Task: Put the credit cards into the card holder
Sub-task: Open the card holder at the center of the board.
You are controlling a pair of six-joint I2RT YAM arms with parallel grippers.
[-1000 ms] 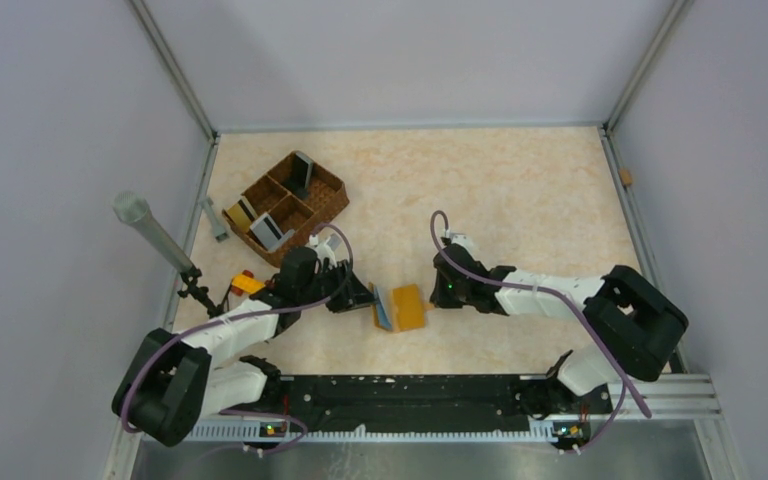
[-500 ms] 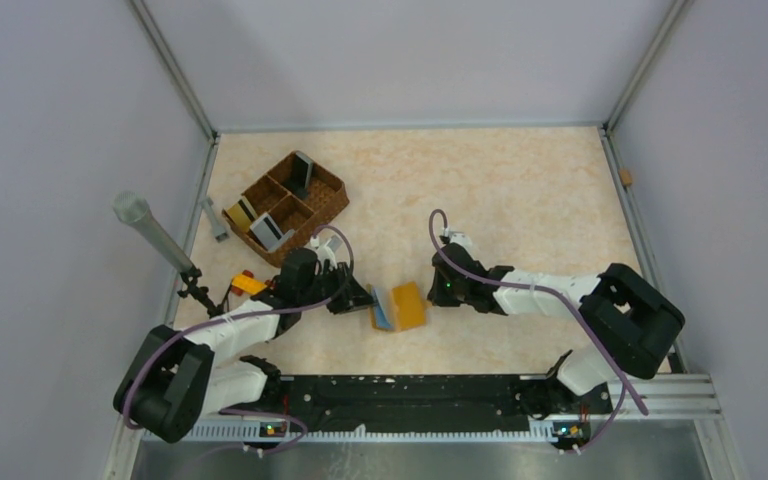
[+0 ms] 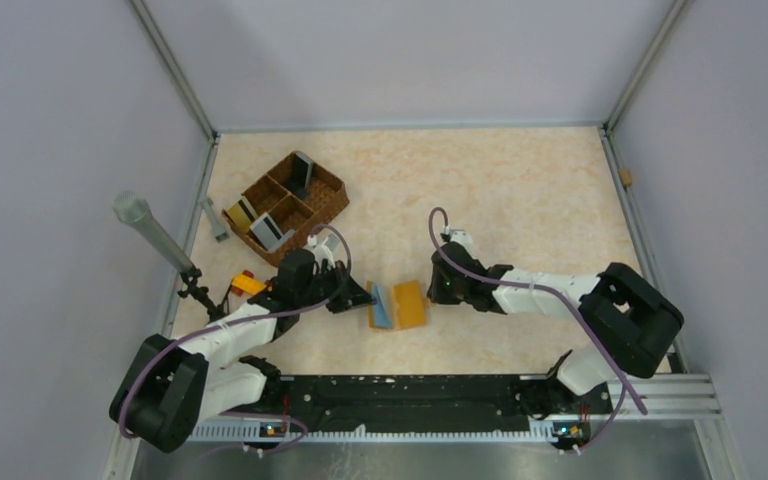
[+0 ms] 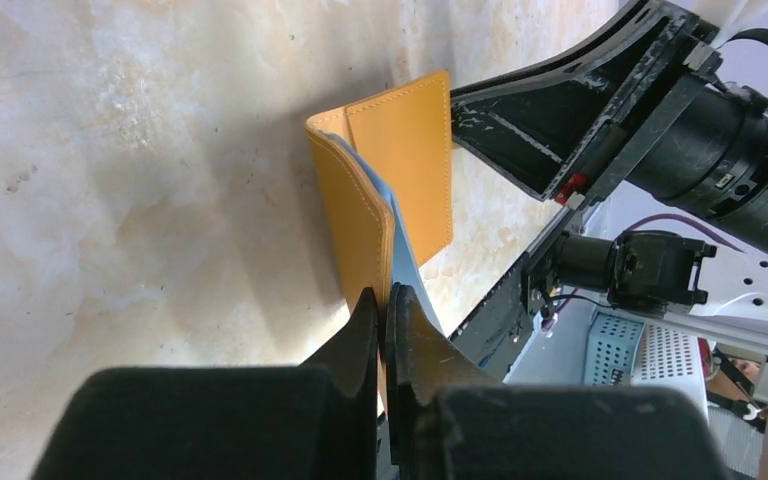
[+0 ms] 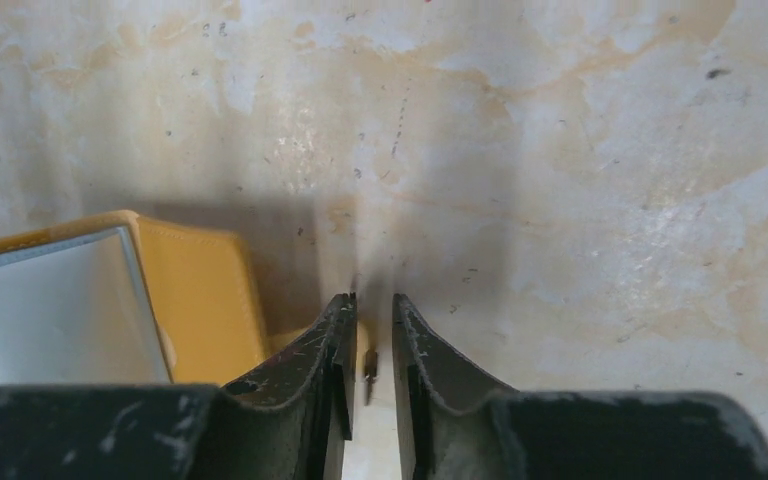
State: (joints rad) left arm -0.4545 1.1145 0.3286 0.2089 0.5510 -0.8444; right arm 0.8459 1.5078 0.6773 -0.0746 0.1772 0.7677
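The step in hand looks like seating a card in the wallet [image 3: 410,306], which lies on the desk [image 3: 520,190] just below the middle of the top view, between the two arms. The left fingers [image 4: 360,330] are closed tight and appear to pinch the free edge of the wallet's raised leaf. Whether the pale blue card [image 3: 381,306] is in that pinch too cannot be told. The right fingers [image 5: 335,345] stand only a sliver apart with nothing between them, right beside the wallet's flat leaf.

To do this well, the left pinch should stay low on the edge and hold the leaf lifted without dragging the wallet. The right fingers could brace the flat leaf so that the card slides in squarely rather than skewing.

In the top view the wallet's long axis runs from upper to lower frame, leaning slightly. Its flat leaf lies to the right, its lifted leaf to the left, and the card stands between them.
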